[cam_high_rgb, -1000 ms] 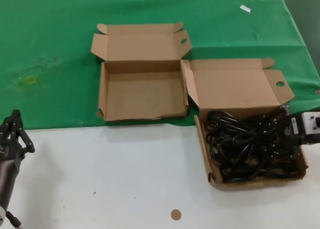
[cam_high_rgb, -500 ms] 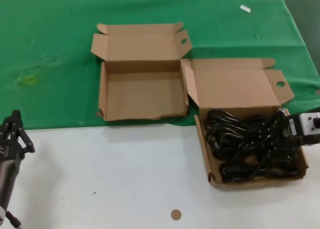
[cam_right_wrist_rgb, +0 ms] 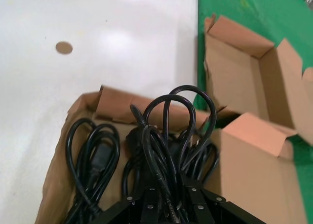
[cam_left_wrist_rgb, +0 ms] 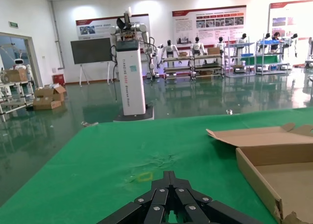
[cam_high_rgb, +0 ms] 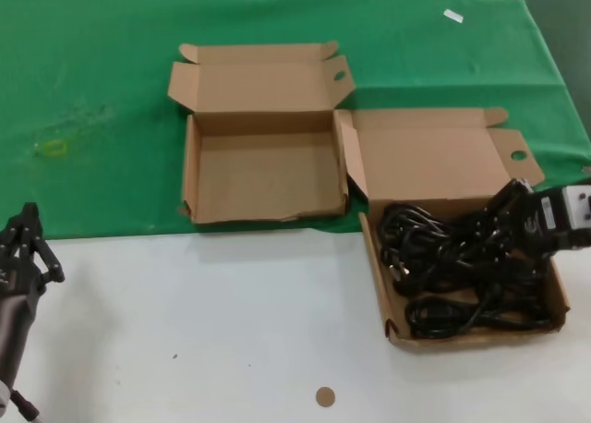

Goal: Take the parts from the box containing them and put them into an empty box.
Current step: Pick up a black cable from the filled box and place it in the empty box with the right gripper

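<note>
Right wrist view — right gripper gripping cables.

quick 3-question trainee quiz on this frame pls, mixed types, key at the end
1. True or false: the right gripper is shut on a black cable bundle over the box of cables.
2. Where does the empty box lie? A) wholly on the white tabletop B) on the green cloth C) stacked on the cable box
3. Fill in: the left gripper sits idle at the table's near ___ side.

Key: 1 true. 2 B. 3 left.
</note>
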`<action>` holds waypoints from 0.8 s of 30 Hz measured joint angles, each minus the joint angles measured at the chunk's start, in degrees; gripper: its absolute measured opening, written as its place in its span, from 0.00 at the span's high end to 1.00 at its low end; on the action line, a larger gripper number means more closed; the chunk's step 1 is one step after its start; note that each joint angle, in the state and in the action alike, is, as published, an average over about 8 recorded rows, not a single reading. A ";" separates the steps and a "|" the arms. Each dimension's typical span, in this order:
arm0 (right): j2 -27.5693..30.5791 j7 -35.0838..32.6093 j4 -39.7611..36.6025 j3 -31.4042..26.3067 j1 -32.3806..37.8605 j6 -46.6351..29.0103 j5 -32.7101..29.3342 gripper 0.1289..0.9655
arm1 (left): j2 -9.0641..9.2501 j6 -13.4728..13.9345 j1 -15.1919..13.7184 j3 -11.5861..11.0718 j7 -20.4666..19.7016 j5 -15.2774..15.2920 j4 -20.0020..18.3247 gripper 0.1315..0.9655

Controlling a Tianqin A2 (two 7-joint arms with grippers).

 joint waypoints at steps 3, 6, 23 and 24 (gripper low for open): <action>0.25 1.19 1.62 0.24 0.71 -0.57 0.25 0.90 | 0.00 0.00 0.00 0.00 0.00 0.00 0.00 0.99; 0.06 2.45 3.04 0.28 1.90 -0.97 0.15 0.91 | 0.00 0.00 0.00 0.00 0.00 0.00 0.00 0.99; -10.59 7.86 1.55 -3.74 12.25 1.51 -5.30 0.91 | 0.00 0.00 0.00 0.00 0.00 0.00 0.00 0.99; -11.60 7.98 0.81 -4.11 12.92 1.76 -5.59 0.91 | 0.00 0.00 0.00 0.00 0.00 0.00 0.00 0.99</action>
